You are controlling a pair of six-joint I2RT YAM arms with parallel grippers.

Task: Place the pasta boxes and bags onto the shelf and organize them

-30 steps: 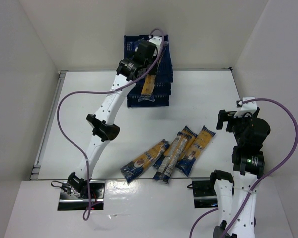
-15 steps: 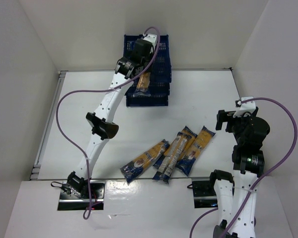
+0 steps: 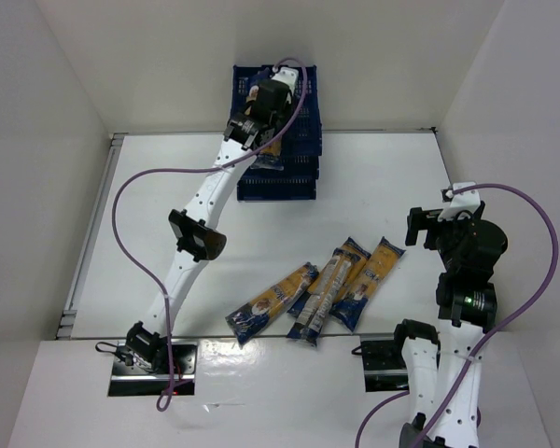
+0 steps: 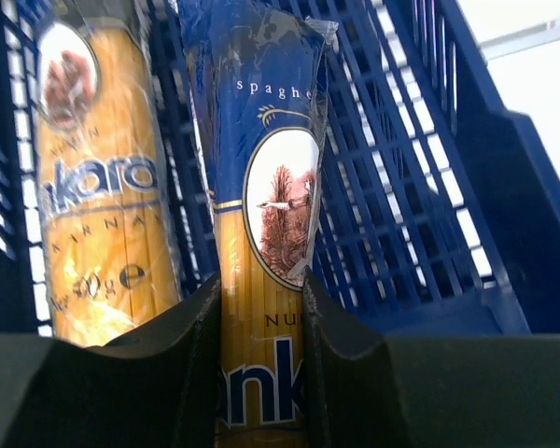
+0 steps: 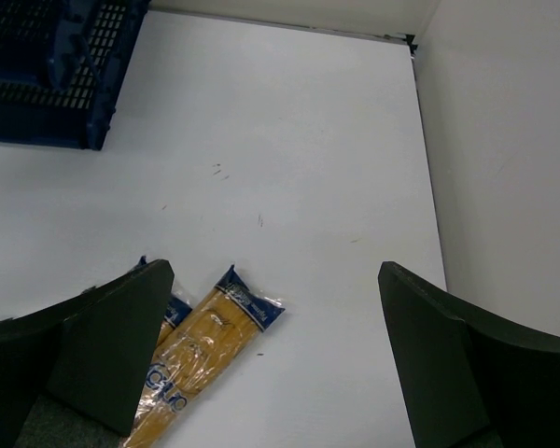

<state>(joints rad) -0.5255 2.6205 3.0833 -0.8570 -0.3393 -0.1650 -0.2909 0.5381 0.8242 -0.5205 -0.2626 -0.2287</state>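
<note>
Risk sits at the release. Left gripper (image 4: 261,297) is clamped on the held packet (image 4: 273,187), inside the shelf (image 4: 401,224), with a stowed packet (image 4: 93,196) just beside it to the left. Whether the held packet's far end rests on the lattice I cannot tell. If it hangs clear, letting go could drop it askew, across the neighbour or against the side wall. The crinkled film at its end looks apt to catch in the lattice, so a sliding push might buckle it and snap the spaghetti. Fingers pulling out close to the stowed packet could drag either one out of line. Right gripper (image 5: 273,280) hangs open over the surface (image 3: 168,205), holding nothing. Loose packets (image 3: 272,302) overlap near it, so a pick there may lift or shove two together.
</note>
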